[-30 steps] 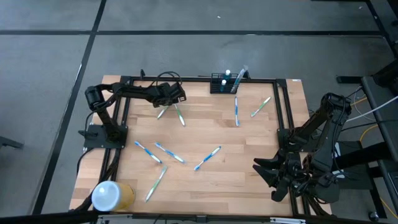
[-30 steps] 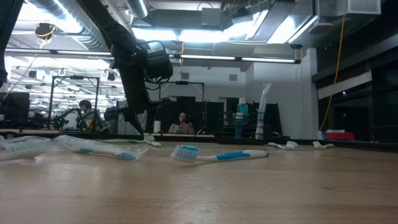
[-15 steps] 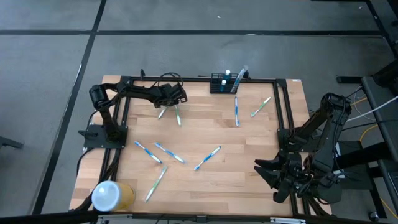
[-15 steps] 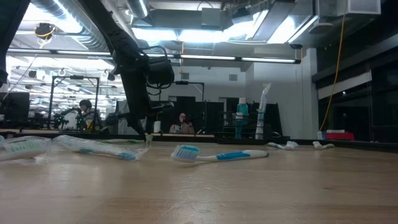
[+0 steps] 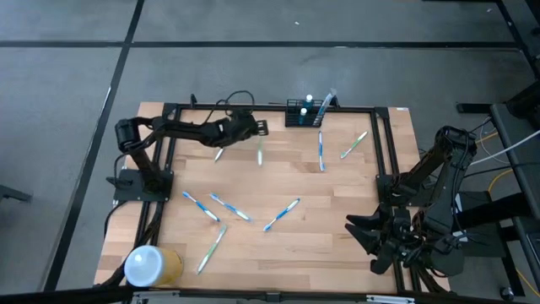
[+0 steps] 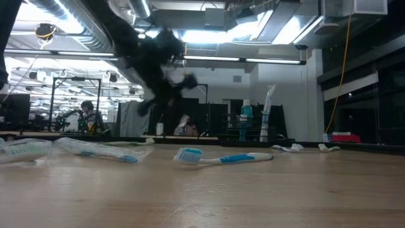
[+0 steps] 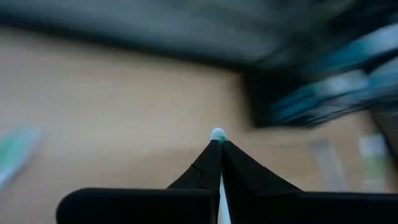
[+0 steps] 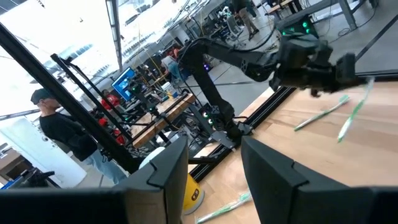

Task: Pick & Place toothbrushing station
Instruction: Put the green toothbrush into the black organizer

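My left gripper [image 5: 261, 127] is raised over the table's far side, left of the black rack [image 5: 304, 112], and shut on a green-and-white toothbrush [image 5: 260, 152]. The right wrist view shows that toothbrush [image 8: 353, 115] hanging from the gripper. The rack stands at the far edge with a toothbrush and a tube upright in it, and also shows in the low view [image 6: 253, 126]. Another green toothbrush [image 5: 218, 153] lies flat on the table below my left arm. My right gripper [image 8: 214, 180] is open and empty over the right part of the table's near half. My left gripper pinches the toothbrush near one end between its two shut fingers; that end [image 7: 217, 134] sticks out just past the fingertips. The rest of the toothbrush [image 8: 348, 124] hangs slanting below the gripper, lifted clear of the table.
Several toothbrushes lie flat on the wood: two near the right edge [image 5: 321, 152] [image 5: 354, 143] and several around the middle [image 5: 281, 214] [image 5: 229, 207]. A white-topped yellow cylinder [image 5: 150, 265] stands at the near left corner. A black frame [image 5: 380, 152] borders the table.
My left gripper has gone up and toward the table's right, toward the black rack, with the toothbrush in its fingers. The toothbrush has come off the wood and now hangs clear. The other green toothbrush has stayed where it lay.
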You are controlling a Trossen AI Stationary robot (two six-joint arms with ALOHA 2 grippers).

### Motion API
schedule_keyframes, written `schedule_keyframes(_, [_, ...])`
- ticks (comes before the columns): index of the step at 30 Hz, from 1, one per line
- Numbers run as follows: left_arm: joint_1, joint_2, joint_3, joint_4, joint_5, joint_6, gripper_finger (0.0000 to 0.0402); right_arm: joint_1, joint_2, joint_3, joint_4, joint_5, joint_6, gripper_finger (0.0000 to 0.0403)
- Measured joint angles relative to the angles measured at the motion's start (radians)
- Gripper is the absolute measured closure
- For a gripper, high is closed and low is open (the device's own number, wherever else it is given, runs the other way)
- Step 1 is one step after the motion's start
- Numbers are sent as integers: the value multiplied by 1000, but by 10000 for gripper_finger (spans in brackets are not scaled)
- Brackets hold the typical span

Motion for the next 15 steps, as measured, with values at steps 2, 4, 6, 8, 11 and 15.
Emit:
schedule_keyframes(2, [-38, 0, 0, 189, -65, 114, 398, 0, 0, 0, 3, 8, -13, 250])
schedule_keyframes(4, [-68, 1, 0, 391, -112, 228, 399, 0, 0, 0, 5, 14, -14, 250])
schedule_keyframes(6, [-80, 10, 3, 579, -137, 329, 399, 0, 0, 0, 4, 22, -16, 249])
schedule_keyframes(8, [-76, 26, 3, 724, -161, 405, 399, 0, 0, 0, 4, 30, -16, 249])
schedule_keyframes(11, [-55, 52, 3, 874, -181, 485, 399, 0, 0, 0, 4, 34, -17, 249])
schedule_keyframes(15, [-23, 108, 59, 964, -187, 590, 399, 0, 0, 0, 4, 40, -16, 249])
